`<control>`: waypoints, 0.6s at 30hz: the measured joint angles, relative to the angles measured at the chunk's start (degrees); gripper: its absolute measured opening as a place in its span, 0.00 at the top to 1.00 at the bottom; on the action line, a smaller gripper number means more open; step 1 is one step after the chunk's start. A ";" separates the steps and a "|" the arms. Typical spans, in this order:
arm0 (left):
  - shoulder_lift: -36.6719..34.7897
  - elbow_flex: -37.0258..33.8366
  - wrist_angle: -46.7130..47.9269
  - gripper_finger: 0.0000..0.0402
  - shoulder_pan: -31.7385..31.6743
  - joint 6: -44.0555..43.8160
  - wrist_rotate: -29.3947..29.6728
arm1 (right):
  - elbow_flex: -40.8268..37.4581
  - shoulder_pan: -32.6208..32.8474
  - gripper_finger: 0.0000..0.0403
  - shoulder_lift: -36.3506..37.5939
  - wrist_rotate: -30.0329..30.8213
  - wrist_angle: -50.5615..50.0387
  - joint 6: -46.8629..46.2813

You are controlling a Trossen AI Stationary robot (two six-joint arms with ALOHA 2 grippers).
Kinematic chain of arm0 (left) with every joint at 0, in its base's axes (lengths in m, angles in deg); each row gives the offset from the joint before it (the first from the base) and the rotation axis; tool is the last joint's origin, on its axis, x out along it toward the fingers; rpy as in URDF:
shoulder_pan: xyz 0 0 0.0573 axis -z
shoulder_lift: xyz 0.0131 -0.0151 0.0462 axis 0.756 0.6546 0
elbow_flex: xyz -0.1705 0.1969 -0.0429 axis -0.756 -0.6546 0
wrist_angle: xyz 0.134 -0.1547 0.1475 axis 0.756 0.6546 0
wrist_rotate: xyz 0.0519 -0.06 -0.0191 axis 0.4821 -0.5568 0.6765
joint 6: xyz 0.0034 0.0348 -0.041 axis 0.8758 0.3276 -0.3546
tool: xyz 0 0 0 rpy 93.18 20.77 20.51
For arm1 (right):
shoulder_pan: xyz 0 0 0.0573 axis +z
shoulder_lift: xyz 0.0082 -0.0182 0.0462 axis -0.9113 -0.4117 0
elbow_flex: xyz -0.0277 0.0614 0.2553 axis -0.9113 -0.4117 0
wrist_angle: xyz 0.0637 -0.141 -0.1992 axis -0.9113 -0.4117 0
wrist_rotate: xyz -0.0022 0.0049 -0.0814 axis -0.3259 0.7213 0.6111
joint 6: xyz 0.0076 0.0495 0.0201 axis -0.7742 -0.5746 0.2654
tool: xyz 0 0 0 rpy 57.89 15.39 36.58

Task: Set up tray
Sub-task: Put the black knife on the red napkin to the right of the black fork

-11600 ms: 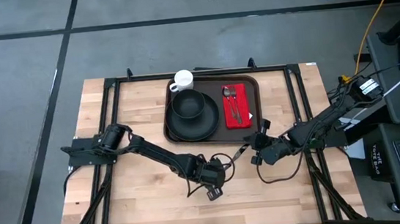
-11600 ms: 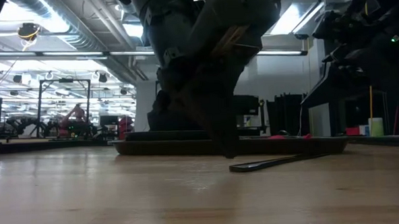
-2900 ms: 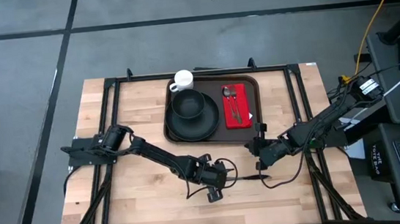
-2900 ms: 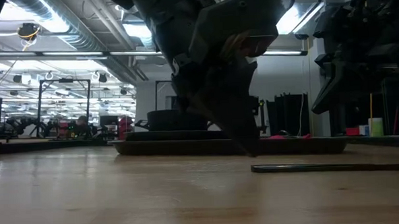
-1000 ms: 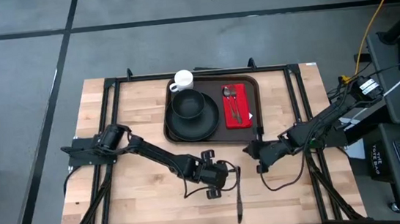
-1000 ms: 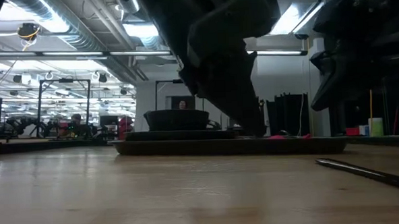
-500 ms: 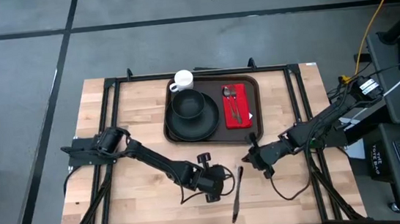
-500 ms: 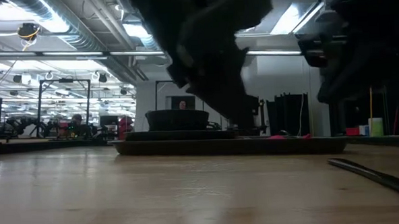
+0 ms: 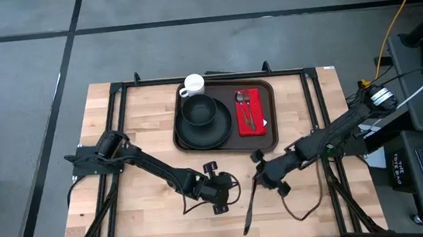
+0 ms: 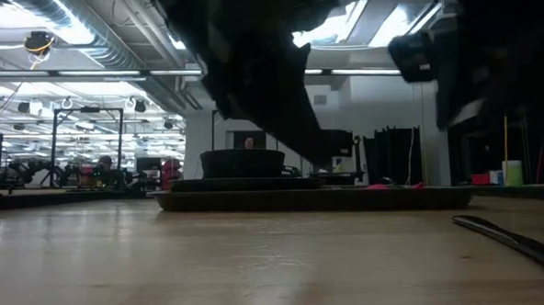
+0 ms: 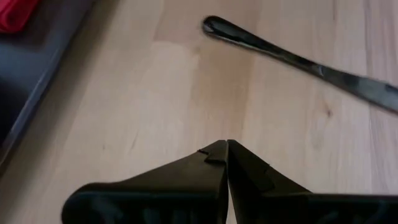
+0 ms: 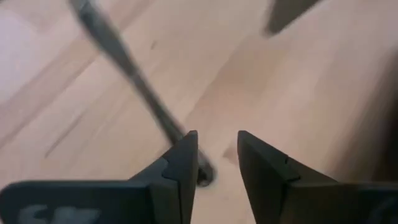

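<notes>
On the table's far side the tray already carries plate, bowl, mug and a red napkin with cutlery, while one utensil lies loose on the wood between the clenched left gripper and the parted, empty right gripper.

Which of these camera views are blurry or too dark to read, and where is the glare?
Right wrist view: the utensil is smeared by motion blur. Left wrist view: the utensil is soft and out of focus. Low view: the arms are backlit black shapes against bright ceiling lights. High view: evenly lit and sharp, no glare on the tray.
</notes>
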 joint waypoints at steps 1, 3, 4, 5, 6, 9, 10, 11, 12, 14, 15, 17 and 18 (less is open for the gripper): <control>-0.06 0.00 0.02 0.99 -0.15 -0.53 -0.06 | 1.06 0.04 0.70 -1.85 -0.48 -1.49 0.20; -0.06 -0.03 -0.20 0.99 -0.24 -0.64 -0.05 | 3.19 0.07 0.70 -5.10 -0.52 -4.85 2.08; -0.06 -0.04 -0.73 0.99 -0.25 -0.62 -0.06 | 4.24 0.04 0.69 -6.32 0.31 -6.66 3.18; -0.06 -0.04 -1.38 0.99 -0.20 -0.65 -0.08 | 5.23 0.04 0.69 -7.55 1.27 -8.02 4.04; -0.06 -0.04 -1.63 0.99 -0.15 -0.75 -0.12 | 5.95 0.04 0.69 -8.72 1.93 -8.63 4.48; -0.06 -0.04 -1.58 0.99 -0.08 -1.62 -0.33 | 6.62 0.00 0.69 -11.60 2.10 -8.76 5.18; -0.06 -0.04 -1.68 0.99 -0.12 -1.86 -0.29 | 6.74 0.00 0.69 -12.48 1.84 -8.43 6.14; -0.06 -0.04 -1.79 0.99 -0.14 -1.99 -0.28 | 6.75 0.00 0.69 -13.10 1.53 -8.48 7.11; -0.06 -0.04 -1.83 0.99 -0.15 -2.02 -0.28 | 6.75 0.00 0.69 -13.77 0.80 -8.60 7.80; -0.06 -0.04 -2.05 0.99 -0.19 -2.04 -0.28 | 6.75 0.00 0.69 -14.77 -1.02 -8.50 8.61; -0.06 -0.04 -2.40 0.99 -0.18 -2.03 -0.30 | 6.75 0.00 0.69 -15.07 -1.70 -8.45 8.71; -0.06 -0.04 -2.54 0.99 -0.16 -2.04 -0.33 | 6.75 0.00 0.69 -15.63 -2.35 -7.89 8.99; -0.06 -0.04 -2.56 0.99 -0.14 -2.04 -0.33 | 6.75 0.00 0.69 -15.91 -2.46 -7.49 9.15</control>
